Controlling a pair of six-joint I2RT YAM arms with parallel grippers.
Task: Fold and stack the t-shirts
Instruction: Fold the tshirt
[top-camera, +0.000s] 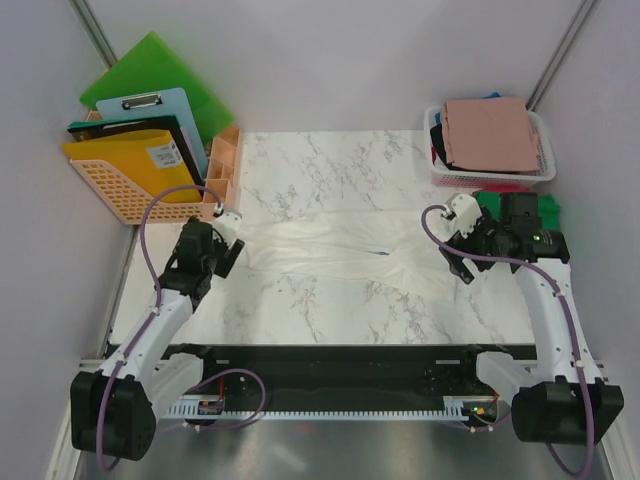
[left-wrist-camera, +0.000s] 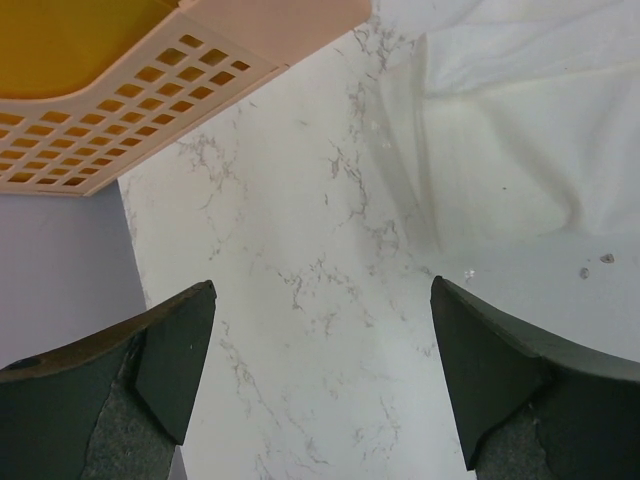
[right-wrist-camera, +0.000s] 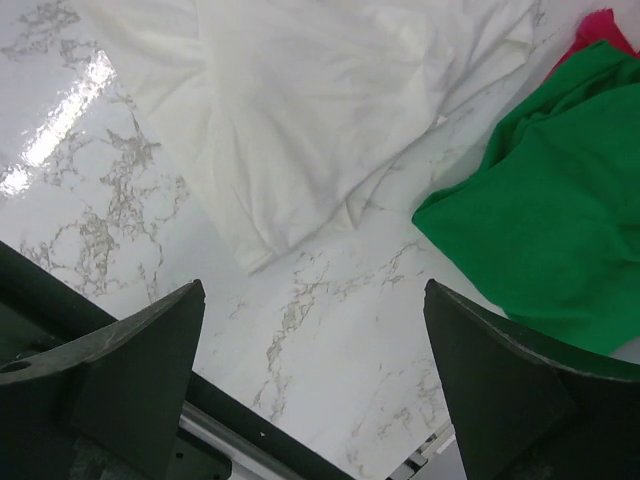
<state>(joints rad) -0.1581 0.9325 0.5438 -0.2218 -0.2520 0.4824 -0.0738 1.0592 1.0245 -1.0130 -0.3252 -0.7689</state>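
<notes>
Left gripper: fingers spread wide, nothing between them. It hovers over bare marble, just beside the near-left edge of the pale shirt.
Right gripper: also spread wide and empty, above the marble between the pale shirt's right edge and a green one.
Work piece: cream-white soft cloth t-shirt, spread out and wrinkled across the middle of the white marble-pattern table, between the two grippers.
Waiting: crumpled green cloth t-shirt at the table's right side, with a scrap of red cloth showing behind it.
Far right corner: flat dusty-pink t-shirt lying on top of the white plastic mesh basket.
Handling (judged): light, limp, no stiffness — it will sag where unsupported and may slide on the glossy top.
Hold (judged): pinch the outer edges or corners, one per arm, catching both layers — not the loose middle.
</notes>
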